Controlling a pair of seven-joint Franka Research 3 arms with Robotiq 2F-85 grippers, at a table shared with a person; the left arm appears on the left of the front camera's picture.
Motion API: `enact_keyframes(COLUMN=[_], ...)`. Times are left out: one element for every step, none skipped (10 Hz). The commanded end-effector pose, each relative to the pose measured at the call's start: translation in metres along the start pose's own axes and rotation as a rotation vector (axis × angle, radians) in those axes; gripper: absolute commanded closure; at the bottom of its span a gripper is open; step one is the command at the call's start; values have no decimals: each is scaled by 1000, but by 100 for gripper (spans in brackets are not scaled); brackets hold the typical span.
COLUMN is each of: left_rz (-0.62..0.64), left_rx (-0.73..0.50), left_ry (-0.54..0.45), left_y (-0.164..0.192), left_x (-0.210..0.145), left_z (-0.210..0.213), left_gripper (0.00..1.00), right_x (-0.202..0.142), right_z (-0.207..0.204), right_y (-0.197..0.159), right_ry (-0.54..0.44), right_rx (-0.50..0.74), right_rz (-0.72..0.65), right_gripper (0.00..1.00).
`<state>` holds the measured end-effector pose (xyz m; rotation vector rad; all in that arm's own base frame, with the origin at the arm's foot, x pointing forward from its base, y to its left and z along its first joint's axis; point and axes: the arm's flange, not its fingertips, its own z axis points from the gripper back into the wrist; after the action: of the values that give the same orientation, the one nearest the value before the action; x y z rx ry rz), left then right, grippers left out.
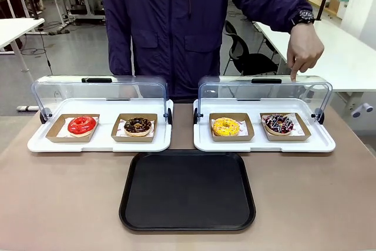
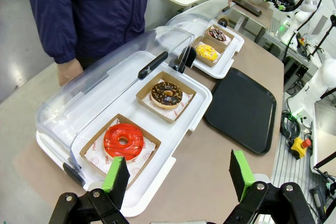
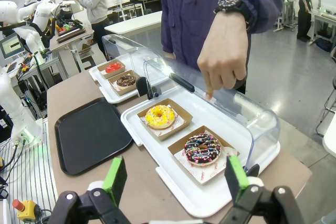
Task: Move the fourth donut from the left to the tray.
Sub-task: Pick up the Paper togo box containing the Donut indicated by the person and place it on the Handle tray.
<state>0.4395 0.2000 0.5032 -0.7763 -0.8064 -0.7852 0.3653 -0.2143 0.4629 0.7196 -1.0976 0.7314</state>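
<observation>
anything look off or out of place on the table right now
Nothing stands out. All four donuts sit flat in their cardboard holders, two per white tray, clear lids rolled back. The black tray lies square in front. A person's hand points at the lid behind the drizzled chocolate donut.

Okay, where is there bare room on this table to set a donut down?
The black tray is bare throughout, bordered behind by both white trays. Bare table flanks it left and right. Crowded: the white trays, each filled by two donut holders; the gap between them is narrow.
</observation>
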Motion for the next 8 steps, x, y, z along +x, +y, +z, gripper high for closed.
enact_keyframes(left_rz=[-2, -2, -2, -2, -2, -2, -2, -2], left_rx=[-6, -6, -6, -6, -6, -6, -6, -6], left_ry=[-9, -9, -9, -9, -9, -9, -9, -9], left_y=[0, 0, 0, 0, 0, 0, 0, 0], left_x=[0, 0, 0, 0, 0, 0, 0, 0], left_z=[1, 1, 1, 1, 1, 1, 1, 1], left_gripper=[0, 0, 0, 0, 0, 0, 0, 0], right_x=[3, 3, 3, 3, 3, 3, 3, 0], right_z=[0, 0, 0, 0, 0, 0, 0, 0], right_y=[-4, -4, -4, -4, -4, -4, -4, 0], right_ry=[-21, -21, -21, -21, -21, -21, -21, 0], right_rx=[-2, -2, -2, -2, -2, -2, -2, 0], right_rz=[27, 27, 27, 27, 27, 27, 27, 0], right_gripper=[0, 0, 0, 0, 0, 0, 0, 0])
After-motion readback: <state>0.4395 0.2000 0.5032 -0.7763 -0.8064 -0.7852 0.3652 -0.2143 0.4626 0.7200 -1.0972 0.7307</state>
